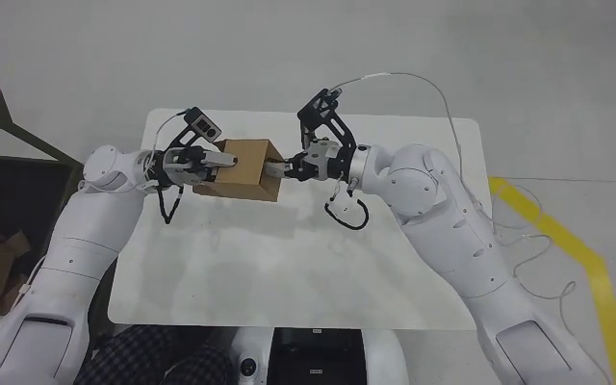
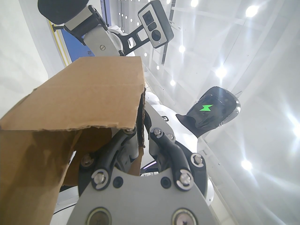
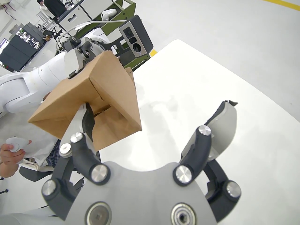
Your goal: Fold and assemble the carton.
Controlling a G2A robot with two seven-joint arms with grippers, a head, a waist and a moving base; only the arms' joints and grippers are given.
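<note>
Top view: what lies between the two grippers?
Only the carton: in the top view it spans from the left gripper, shut on one end, to the open right gripper, one of its fingers touching the other end.

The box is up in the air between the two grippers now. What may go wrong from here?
1. Only the left gripper pinches the box, by one thin wall; a push from the other side may twist it loose, and it would drop to the table.
2. The right gripper is open, with one finger at the gap between the end flaps, where the edge looks cracked; pressing harder may tear it.
</note>
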